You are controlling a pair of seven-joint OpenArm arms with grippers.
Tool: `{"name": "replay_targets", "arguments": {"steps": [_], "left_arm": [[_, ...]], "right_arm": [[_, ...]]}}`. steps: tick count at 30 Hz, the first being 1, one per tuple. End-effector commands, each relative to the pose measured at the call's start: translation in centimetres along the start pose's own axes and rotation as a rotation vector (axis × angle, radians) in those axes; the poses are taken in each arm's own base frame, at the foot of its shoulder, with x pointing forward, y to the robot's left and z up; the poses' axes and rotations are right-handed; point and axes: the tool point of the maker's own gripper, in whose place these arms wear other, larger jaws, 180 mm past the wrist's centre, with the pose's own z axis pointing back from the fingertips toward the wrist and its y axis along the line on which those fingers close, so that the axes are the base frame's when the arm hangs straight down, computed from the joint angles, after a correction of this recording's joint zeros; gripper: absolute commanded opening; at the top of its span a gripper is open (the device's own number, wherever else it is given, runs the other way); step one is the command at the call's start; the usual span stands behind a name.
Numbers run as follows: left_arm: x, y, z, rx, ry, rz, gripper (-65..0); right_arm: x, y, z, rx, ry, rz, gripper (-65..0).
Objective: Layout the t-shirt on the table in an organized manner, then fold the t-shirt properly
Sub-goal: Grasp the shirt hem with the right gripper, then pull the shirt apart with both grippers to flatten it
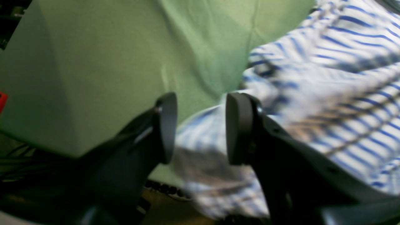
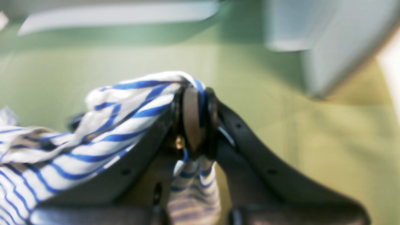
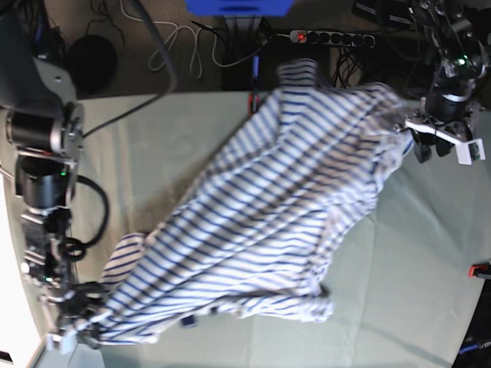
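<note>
The white, blue-striped t-shirt (image 3: 253,222) stretches diagonally across the pale green table (image 3: 399,291), bunched and partly lifted. My right gripper (image 2: 200,115) is shut on a fold of the t-shirt (image 2: 93,137) above the table (image 2: 281,93). In the base view, this right gripper (image 3: 77,330) sits at the near left corner. My left gripper (image 1: 200,128) has its jaws apart, with nothing pinched between the pads. The blurred t-shirt (image 1: 343,78) lies behind and below it on the table (image 1: 109,56). From the base camera, the left gripper (image 3: 428,149) hangs at the far right, beside the shirt's upper corner.
A power strip (image 3: 330,36) and loose cables lie beyond the table's far edge. Red clamps sit on the right edge (image 3: 479,270) and the far edge (image 3: 252,100), and one shows in the left wrist view (image 1: 2,100). The right arm's motors (image 3: 42,153) stand along the left side.
</note>
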Motion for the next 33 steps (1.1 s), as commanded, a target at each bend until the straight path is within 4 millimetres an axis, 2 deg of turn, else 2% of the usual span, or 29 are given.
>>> {"name": "replay_targets", "arguments": {"steps": [1, 3, 5, 9, 10, 13, 17, 19, 23, 28, 33], "left_arm": [[1.4, -0.3, 0.1, -0.011, -0.048, -0.007, -39.7], [1.4, -0.4, 0.1, -0.013, -0.048, -0.004, -39.7], [1.3, -1.5, -0.4, -0.039, -0.046, 0.002, -39.7], [-1.1, -3.9, -1.2, -0.098, 0.016, 0.016, -39.7], [-1.9, -4.5, -1.4, -0.109, 0.036, 0.023, -39.6], [-3.3, -5.1, -1.9, -0.115, 0.070, 0.053, -35.3], [-3.9, -4.9, -2.8, -0.109, 0.087, 0.069, -33.2], [-3.3, -4.6, -3.4, -0.105, 0.073, 0.081, -33.2], [-1.9, -4.3, -4.9, -0.091, 0.050, 0.115, -33.2], [-1.9, -5.2, -7.2, -0.109, 0.069, 0.157, -33.1], [-3.6, -7.6, -9.2, -0.165, 0.137, 0.158, -33.2]], "right_arm": [[3.7, -1.3, 0.0, -0.050, -0.087, -0.005, -65.0], [4.0, -3.3, 0.3, -0.113, -0.089, -0.004, -65.0], [3.9, -4.2, 0.6, -0.139, -0.086, 0.000, -65.0], [3.7, -5.7, 1.0, -0.170, -0.086, -0.010, -65.0], [2.8, -6.2, 1.3, -0.179, -0.073, -0.015, -65.0], [2.0, -6.4, 1.5, -0.183, -0.061, -0.017, -65.0], [1.5, -6.4, 1.5, -0.183, -0.051, -0.016, -65.0], [0.5, -6.3, 1.7, -0.182, -0.037, -0.015, -65.0], [-0.2, -6.1, 1.7, -0.179, -0.025, -0.014, -65.0], [-1.7, -6.3, 2.0, -0.182, 0.001, -0.011, -65.0], [-2.1, -6.3, 2.1, -0.182, 0.009, -0.011, -65.0]]}}
